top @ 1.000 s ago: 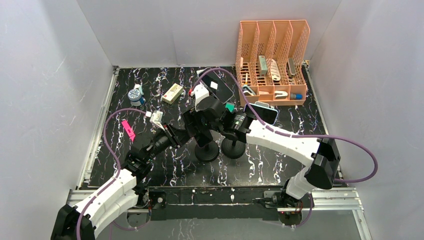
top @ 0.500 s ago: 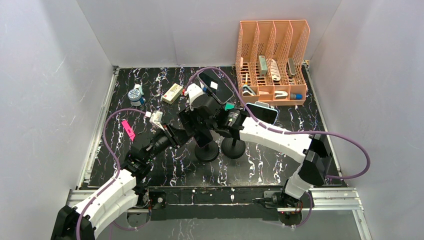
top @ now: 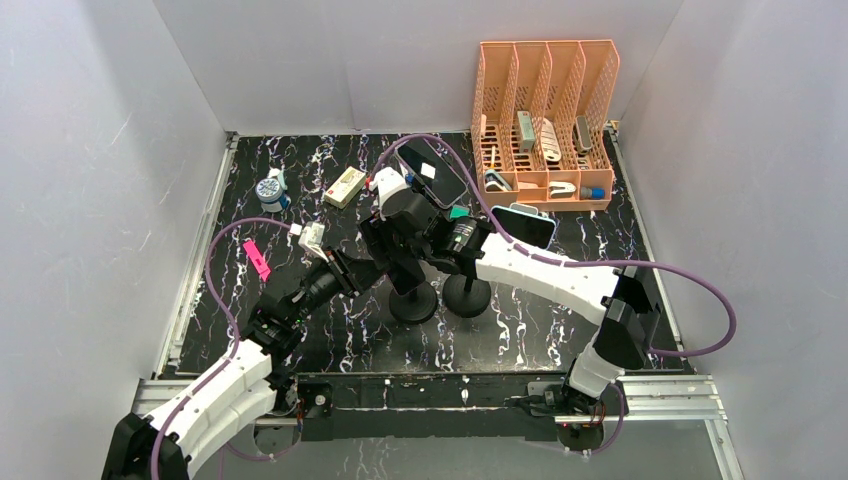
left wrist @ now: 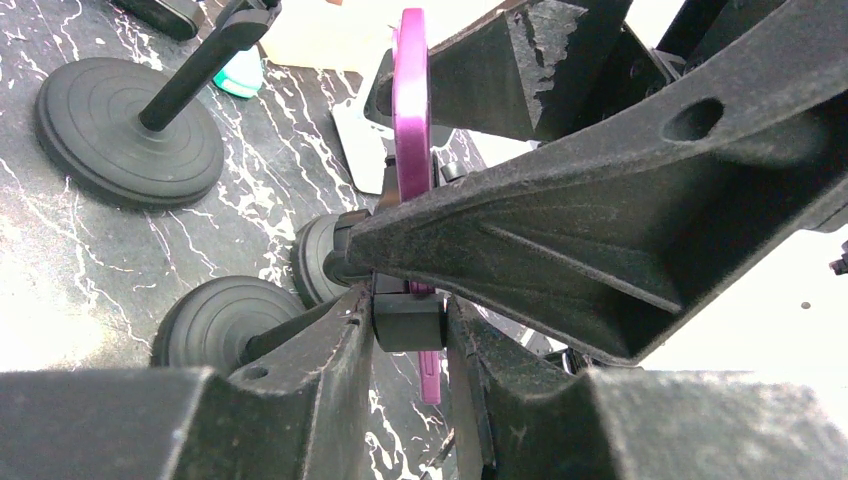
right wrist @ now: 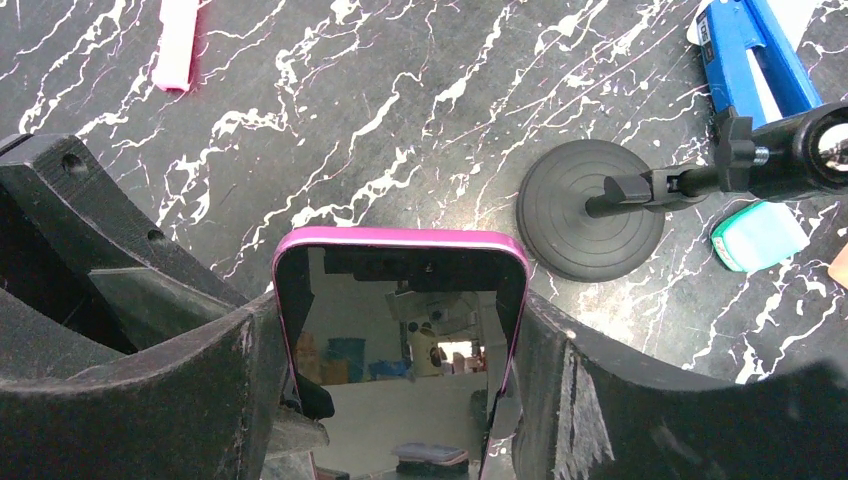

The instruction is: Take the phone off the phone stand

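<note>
The phone (right wrist: 400, 290), in a magenta case with its dark screen towards the camera, stands upright between the fingers of my right gripper (right wrist: 400, 335). Both fingers press against its long edges, so the gripper is shut on it. In the left wrist view the phone (left wrist: 411, 110) shows edge-on above the stand's black clamp block. My left gripper (left wrist: 410, 312) is shut on that block of the phone stand (left wrist: 215, 318). From above, the right gripper (top: 402, 222) and left gripper (top: 383, 262) meet over the stand's round base (top: 413, 302) and hide most of the phone.
A second stand (top: 467, 296) just to the right carries another phone (top: 525, 225). A dark phone (top: 432, 170) lies behind. An orange file rack (top: 545, 120) stands back right. A pink piece (top: 256, 259), a small box (top: 345, 186) and a blue-white item (top: 270, 190) lie to the left.
My right gripper has shifted slightly left, and its fingers have come in against the phone's sides. The left gripper has kept its hold on the stand.
</note>
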Tool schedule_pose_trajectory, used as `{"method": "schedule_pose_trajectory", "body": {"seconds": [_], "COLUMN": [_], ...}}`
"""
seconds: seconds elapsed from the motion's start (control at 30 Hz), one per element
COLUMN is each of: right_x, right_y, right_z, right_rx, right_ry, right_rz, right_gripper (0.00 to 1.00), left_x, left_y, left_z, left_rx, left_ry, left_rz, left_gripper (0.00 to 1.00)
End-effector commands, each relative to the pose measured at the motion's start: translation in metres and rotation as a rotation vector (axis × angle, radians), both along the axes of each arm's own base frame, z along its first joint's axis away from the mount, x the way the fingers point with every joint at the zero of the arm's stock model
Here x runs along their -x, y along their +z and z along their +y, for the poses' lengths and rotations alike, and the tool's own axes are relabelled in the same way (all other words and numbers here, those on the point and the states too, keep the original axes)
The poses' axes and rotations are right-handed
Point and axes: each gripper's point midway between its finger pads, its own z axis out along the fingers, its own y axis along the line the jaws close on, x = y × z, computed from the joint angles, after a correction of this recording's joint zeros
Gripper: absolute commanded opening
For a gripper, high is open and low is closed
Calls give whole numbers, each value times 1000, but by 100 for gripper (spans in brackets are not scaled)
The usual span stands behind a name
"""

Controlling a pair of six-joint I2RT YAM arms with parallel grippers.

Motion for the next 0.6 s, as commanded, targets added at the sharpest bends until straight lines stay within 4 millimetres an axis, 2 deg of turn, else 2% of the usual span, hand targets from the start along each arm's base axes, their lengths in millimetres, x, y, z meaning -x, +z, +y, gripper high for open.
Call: {"method": "schedule_pose_trajectory", "body": {"seconds": [0.0, 0.07, 0.13, 0.17, 0.2, 0.3, 0.4, 0.57], "right_x": [-6, -9, -11, -12, -14, -17, -22, -23], "right_y": [-1, -1, 0, -1, -2, -6, -8, -10], "right_z": [-5, -10, -15, -19, -23, -37, -52, -62], "right_rx": [12, 21, 24, 28, 31, 32, 21, 1], "right_ry": [-41, -56, -70, -77, -86, -110, -140, -159], "right_rz": [-3, -9, -15, -11, -11, 7, 24, 36], "right_gripper": [59, 51, 37, 25, 4, 1, 1, 1], "left_x": [-1, -2, -4, -4, -6, -7, -6, -3], "left_y": [4, 2, -1, -4, -7, -12, -8, -5], "left_z": [3, 5, 8, 11, 14, 24, 31, 29], "left_rx": [-12, -14, -24, -35, -45, -58, -29, 33], "left_ry": [21, 37, 61, 77, 97, 151, 187, 181], "left_rz": [-39, -37, -31, -24, -19, -10, -29, -34], "left_gripper": [0, 0, 0, 0, 0, 0, 0, 0]}}
